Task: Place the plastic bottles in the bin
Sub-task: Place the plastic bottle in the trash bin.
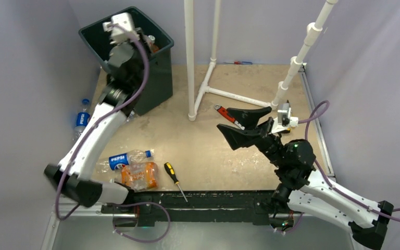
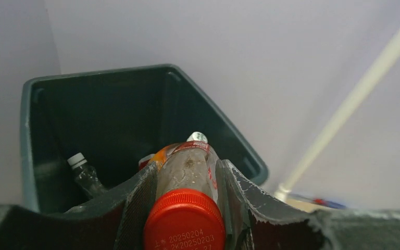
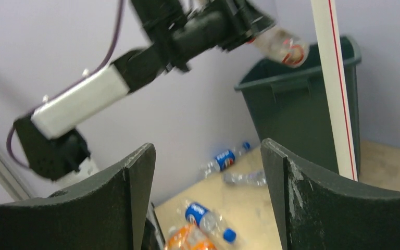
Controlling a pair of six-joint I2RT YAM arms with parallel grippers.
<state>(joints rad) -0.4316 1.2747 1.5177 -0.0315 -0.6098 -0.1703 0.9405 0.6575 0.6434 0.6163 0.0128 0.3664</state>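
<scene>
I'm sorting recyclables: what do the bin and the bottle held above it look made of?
The bin: probably moulded plastic, dark green, faint sheen, thick rim. The bottle: thin clear plastic, see-through and slightly cloudy; its cap looks like harder opaque red plastic with printed digits.

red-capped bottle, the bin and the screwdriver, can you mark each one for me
red-capped bottle [image 2: 185, 221]: left wrist view, on its red cap.
bin [image 1: 159, 78]: top external view, on its outer side wall.
screwdriver [image 1: 171, 172]: top external view, on its handle.
</scene>
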